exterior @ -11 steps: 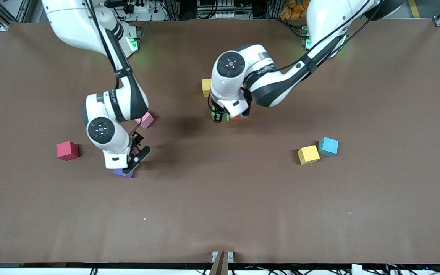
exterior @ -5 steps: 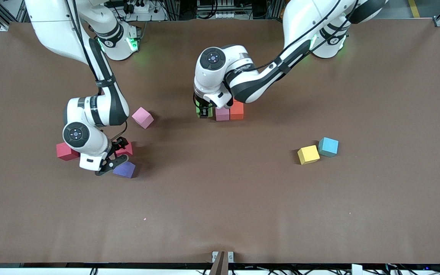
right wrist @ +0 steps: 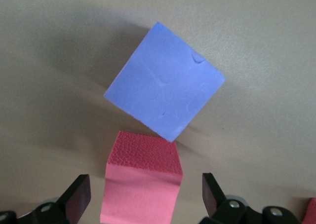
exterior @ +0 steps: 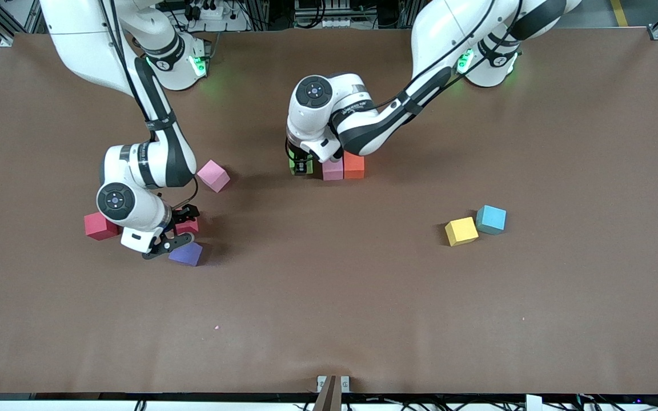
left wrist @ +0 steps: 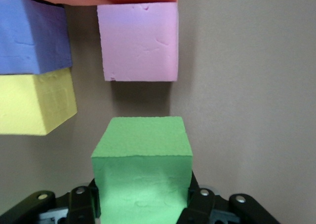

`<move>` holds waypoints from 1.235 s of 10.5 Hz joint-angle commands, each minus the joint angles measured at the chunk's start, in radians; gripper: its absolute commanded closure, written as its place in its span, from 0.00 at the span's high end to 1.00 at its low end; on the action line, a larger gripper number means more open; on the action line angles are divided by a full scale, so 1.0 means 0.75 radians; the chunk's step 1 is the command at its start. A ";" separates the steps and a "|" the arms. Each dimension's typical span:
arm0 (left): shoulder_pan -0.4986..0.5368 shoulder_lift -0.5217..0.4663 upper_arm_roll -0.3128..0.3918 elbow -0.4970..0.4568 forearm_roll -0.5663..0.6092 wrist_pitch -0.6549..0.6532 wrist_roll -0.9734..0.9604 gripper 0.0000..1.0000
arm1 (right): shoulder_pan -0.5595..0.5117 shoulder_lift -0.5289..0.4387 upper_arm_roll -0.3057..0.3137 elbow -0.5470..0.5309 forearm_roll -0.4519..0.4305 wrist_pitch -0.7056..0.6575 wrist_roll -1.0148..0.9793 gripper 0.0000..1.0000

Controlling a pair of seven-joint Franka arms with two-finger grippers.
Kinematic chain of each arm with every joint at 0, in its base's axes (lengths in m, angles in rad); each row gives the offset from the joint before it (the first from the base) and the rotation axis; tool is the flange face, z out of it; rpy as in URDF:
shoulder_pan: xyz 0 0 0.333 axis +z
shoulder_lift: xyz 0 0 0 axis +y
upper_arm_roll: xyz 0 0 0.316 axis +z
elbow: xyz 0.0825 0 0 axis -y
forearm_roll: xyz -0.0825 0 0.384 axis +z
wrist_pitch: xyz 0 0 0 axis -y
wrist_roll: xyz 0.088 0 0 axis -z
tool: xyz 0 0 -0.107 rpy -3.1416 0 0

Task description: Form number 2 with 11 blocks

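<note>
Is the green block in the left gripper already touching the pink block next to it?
No: in the left wrist view the green block, held by the left gripper, stands apart from the pink block with bare table between them.

Readable text: none, really.
Arm lettering: some small print is seen on the left arm's link [exterior: 357, 107], but it can't be made out.
Blocks: no markings are seen.
</note>
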 commanded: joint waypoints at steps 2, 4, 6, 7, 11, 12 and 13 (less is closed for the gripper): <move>-0.106 0.013 0.100 -0.039 0.055 0.078 -0.304 0.32 | -0.008 -0.013 0.009 -0.054 0.021 0.009 0.018 1.00; -0.104 0.007 0.110 -0.101 0.084 0.127 -0.322 0.32 | -0.008 0.007 0.009 -0.060 0.023 0.011 0.018 1.00; -0.098 0.007 0.113 -0.142 0.218 0.166 -0.444 0.31 | -0.006 0.014 0.009 -0.060 0.023 0.009 0.018 0.95; -0.090 0.007 0.113 -0.152 0.266 0.176 -0.485 0.31 | -0.006 0.014 0.009 -0.060 0.023 0.009 0.018 0.59; -0.071 -0.013 0.113 -0.170 0.266 0.174 -0.484 0.31 | 0.008 -0.001 0.013 -0.050 0.023 -0.005 0.022 0.16; -0.051 -0.017 0.113 -0.177 0.268 0.172 -0.473 0.31 | 0.011 -0.007 0.015 -0.041 0.023 -0.013 0.043 0.16; -0.049 -0.019 0.113 -0.183 0.268 0.172 -0.469 0.31 | 0.029 -0.009 0.019 -0.009 0.025 -0.058 0.083 0.16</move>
